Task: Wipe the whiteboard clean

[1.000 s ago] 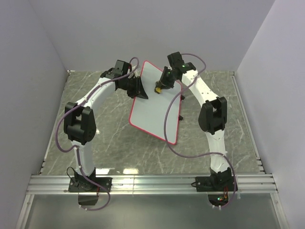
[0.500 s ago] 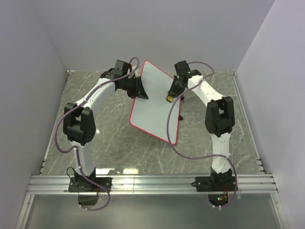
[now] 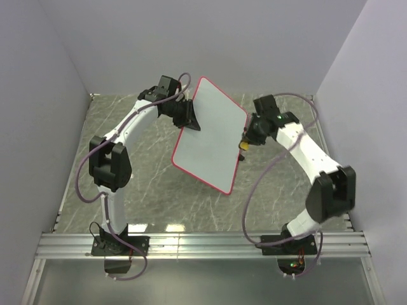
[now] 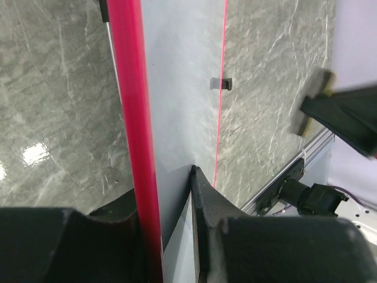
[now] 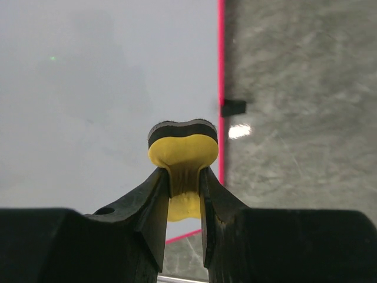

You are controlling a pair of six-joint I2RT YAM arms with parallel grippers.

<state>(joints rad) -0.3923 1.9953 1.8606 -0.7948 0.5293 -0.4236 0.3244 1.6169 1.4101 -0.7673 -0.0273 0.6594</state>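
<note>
Right claw (image 3: pixel 245 142) with eraser (image 5: pixel 182 151) slid right, whiteboard (image 3: pixel 210 136) alongside

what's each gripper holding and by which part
Left gripper clamps the whiteboard at its red rim; right gripper pinches the yellow eraser at its narrow middle.

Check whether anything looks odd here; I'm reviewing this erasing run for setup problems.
The whiteboard is not lying flat: the left gripper clamps its left rim and holds it tilted. The right gripper pinches the yellow eraser near the board's right rim. No writing shows on the white face.
</note>
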